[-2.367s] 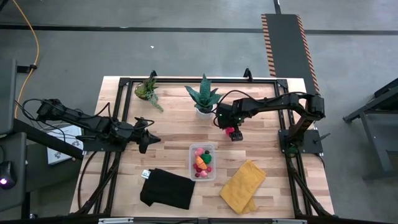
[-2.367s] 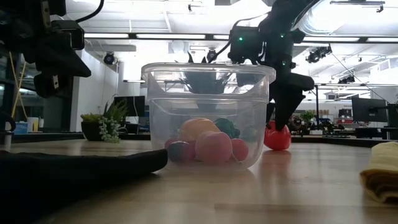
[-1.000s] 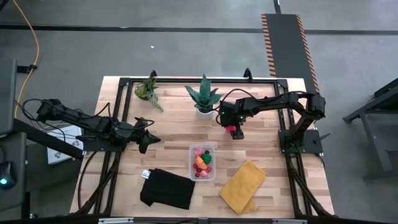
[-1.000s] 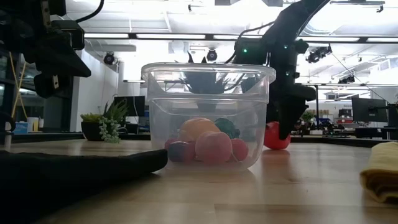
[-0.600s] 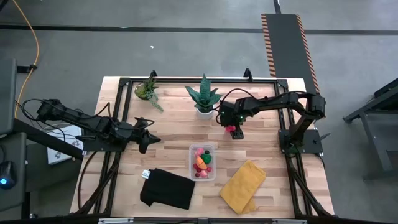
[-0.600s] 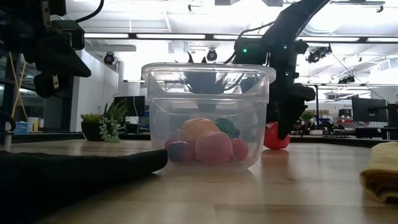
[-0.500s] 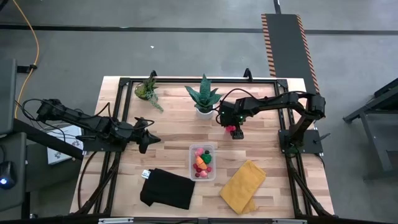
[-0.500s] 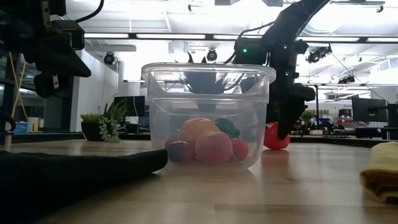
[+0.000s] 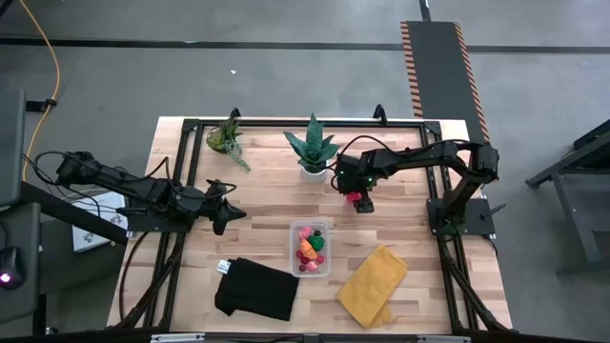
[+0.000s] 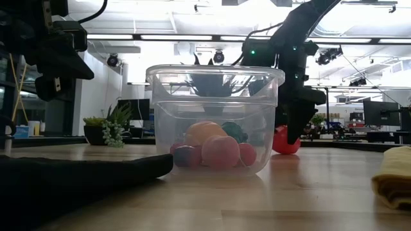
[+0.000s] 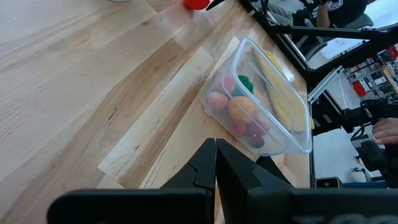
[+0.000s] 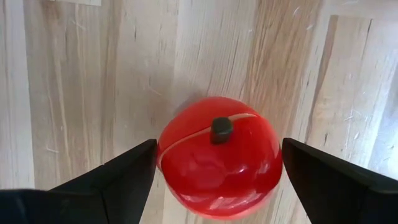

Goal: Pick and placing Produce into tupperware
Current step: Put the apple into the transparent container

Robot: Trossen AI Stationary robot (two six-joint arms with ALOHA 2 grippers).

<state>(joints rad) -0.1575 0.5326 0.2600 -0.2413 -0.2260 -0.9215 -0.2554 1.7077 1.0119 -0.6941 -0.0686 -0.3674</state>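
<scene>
A red toy apple (image 12: 217, 155) with a dark stem stands on the wood right of the white-potted plant; it also shows in the high view (image 9: 354, 198) and the low view (image 10: 282, 141). My right gripper (image 12: 219, 144) points down over the apple, open, one finger on each side of it. The clear tupperware (image 9: 311, 248) sits at the table's middle and holds pink, orange, green and red produce (image 10: 215, 146). My left gripper (image 9: 229, 211) hovers shut over the table's left part, its fingers (image 11: 216, 155) pointing toward the tupperware (image 11: 264, 102). My right gripper comes at the red apple from above, a fingertip (image 12: 146, 155) next to each of its sides (image 12: 168, 155). I cannot tell whether the fingertips touch it. The apple stands upright on the table.
A black cloth (image 9: 255, 289) lies near the front edge left of the tupperware, a yellow cloth (image 9: 372, 284) right of it. Two potted plants (image 9: 311, 148) (image 9: 227, 138) stand along the far edge. A person's hand (image 11: 387, 129) shows beyond the table.
</scene>
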